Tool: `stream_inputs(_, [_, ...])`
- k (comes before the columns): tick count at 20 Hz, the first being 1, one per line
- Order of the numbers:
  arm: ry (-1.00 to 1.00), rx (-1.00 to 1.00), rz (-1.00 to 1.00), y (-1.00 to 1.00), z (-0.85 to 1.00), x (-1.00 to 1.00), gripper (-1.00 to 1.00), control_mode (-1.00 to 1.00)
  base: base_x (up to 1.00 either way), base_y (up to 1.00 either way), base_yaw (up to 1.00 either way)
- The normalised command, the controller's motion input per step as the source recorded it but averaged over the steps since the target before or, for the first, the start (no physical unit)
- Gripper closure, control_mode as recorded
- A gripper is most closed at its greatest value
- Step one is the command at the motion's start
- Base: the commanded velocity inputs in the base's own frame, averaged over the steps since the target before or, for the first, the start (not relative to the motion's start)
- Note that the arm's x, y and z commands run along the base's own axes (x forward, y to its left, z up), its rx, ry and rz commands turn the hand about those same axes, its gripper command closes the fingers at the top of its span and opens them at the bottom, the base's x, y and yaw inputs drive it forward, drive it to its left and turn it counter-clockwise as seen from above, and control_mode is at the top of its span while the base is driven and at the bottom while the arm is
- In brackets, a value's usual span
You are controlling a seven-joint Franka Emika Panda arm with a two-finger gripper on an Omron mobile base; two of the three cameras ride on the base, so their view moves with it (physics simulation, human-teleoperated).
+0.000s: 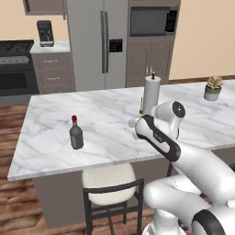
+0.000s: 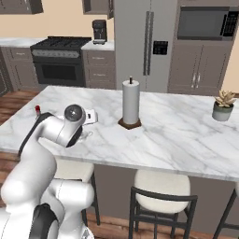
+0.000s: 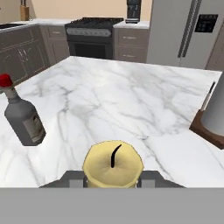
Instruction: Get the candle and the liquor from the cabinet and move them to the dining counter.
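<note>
Candle sits clamped in the gripper over the tabletop, near the paper roll. Light, brittle wax: grip low, gently. Liquor stands on the tabletop; glass, slippery, grab the body.

One candle, one liquor bottle, one paper towel roll, one potted plant, three stools, one coffee machine.
</note>
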Motion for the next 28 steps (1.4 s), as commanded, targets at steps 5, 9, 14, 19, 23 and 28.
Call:
stream_inputs(5, [0.0, 0.0, 0.0, 0.0, -0.26, 0.18, 1.0, -1.0, 0.0, 0.0, 0.0])
stream_inputs(9, [0.0, 0.0, 0.0, 0.0, -0.29, 0.18, 1.0, -1.0, 0.0, 0.0, 0.0])
stream_inputs(14, [0.0, 0.0, 0.0, 0.0, -0.34, 0.15, 1.0, -1.0, 0.0, 0.0, 0.0])
stream_inputs(19, [0.0, 0.0, 0.0, -0.02, -0.28, 0.07, 1.0, -1.0, 0.0, 0.0, 0.0])
stream_inputs(23, [0.0, 0.01, 0.0, -0.07, -0.15, 0.02, 1.0, -1.0, 0.0, 0.0, 0.0])
stream_inputs(28, [0.0, 0.01, 0.0, -0.04, -0.03, 0.01, 1.0, -1.0, 0.0, 0.0, 0.0])
